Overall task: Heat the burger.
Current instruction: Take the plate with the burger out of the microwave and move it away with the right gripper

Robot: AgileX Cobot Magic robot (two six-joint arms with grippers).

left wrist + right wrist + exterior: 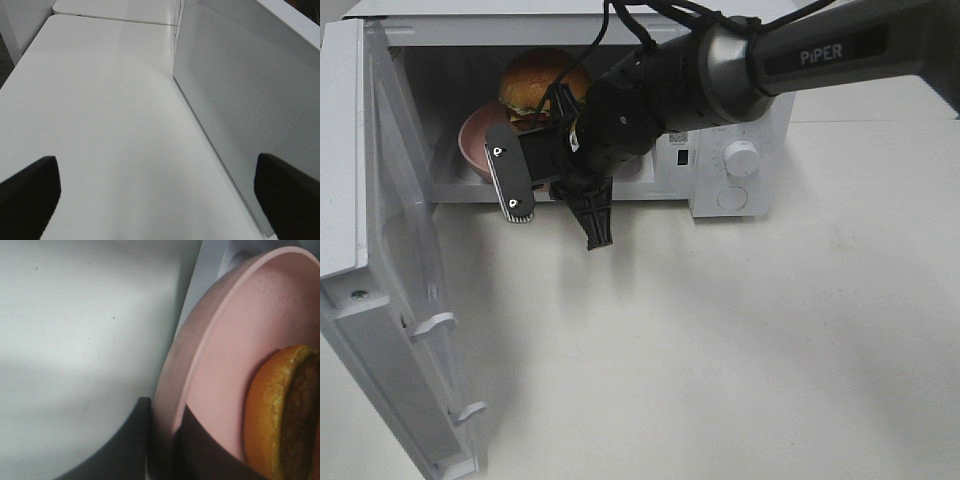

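Observation:
The burger (542, 80), with its golden-brown bun, rests on a round pink plate (477, 135) inside the open microwave (740, 150). My right gripper (563, 125) reaches across from the right into the oven mouth, and its body hides its fingertips there. In the right wrist view the right gripper (162, 450) is shut on the rim of the pink plate (225, 365), one dark finger on each side, with the burger (280, 410) just beyond. My left gripper (160, 200) stands open over the bare table, beside the microwave door (240, 100).
The microwave door (400, 250) swings out to the left toward the front edge of the white table (720, 350). A control panel with a white knob (742, 158) is on the oven's right side.

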